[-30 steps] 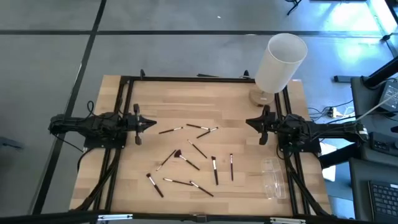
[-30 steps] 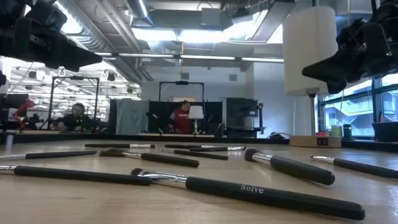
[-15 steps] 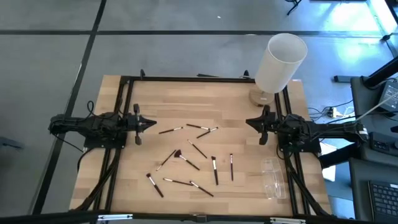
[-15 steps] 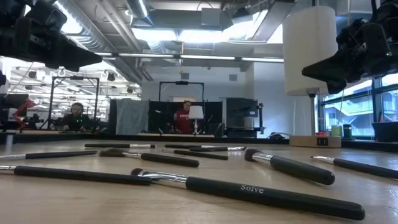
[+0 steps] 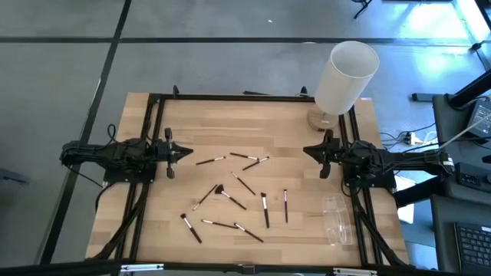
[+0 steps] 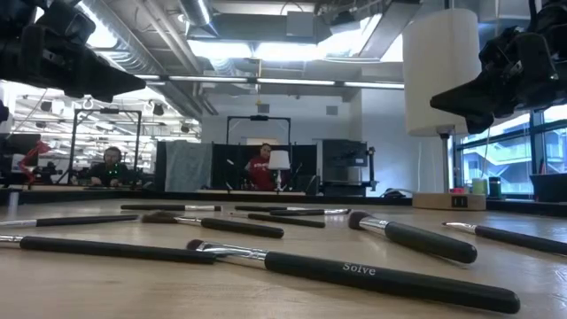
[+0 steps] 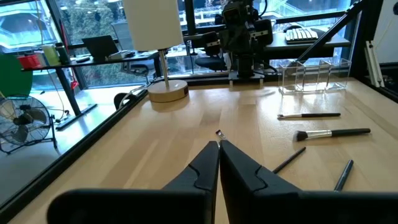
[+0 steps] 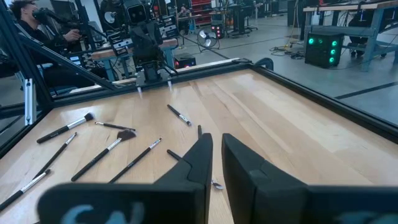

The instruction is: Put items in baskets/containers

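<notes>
Your left gripper [image 5: 188,152] hangs above the left edge of the table [image 5: 199,123], a pale, straight-grained wooden top inside a black metal frame. Its two dark, wedge-shaped fingers [image 7: 205,168] are pressed together tip to tip and grasp nothing.

Just to its right the makeup brushes [image 5: 230,201] lie scattered flat across the middle of the wood, thin straight sticks pointing every way. Most have matte black handles with a bright metal collar. One brush with a fanned, reddish-purple tuft [image 5: 218,189] sits near the centre of the scatter, and in the low view the nearest brush [image 6: 354,273] shows a glossy black handle printed with white letters.

Further right, the clear plastic box [image 5: 336,218] rests on the near right part of the table, well apart from the brushes: a smooth, see-through rectangle with thin walls, and no brush lies in it.

At the far right corner stands a tall, smooth white cylinder [image 5: 347,75] on a round wooden base [image 5: 321,120].

Your right gripper [image 5: 309,151] hovers above the right edge, its blunt dark fingers [image 8: 200,158] nearly together with a narrow slit between them, clasping nothing.
</notes>
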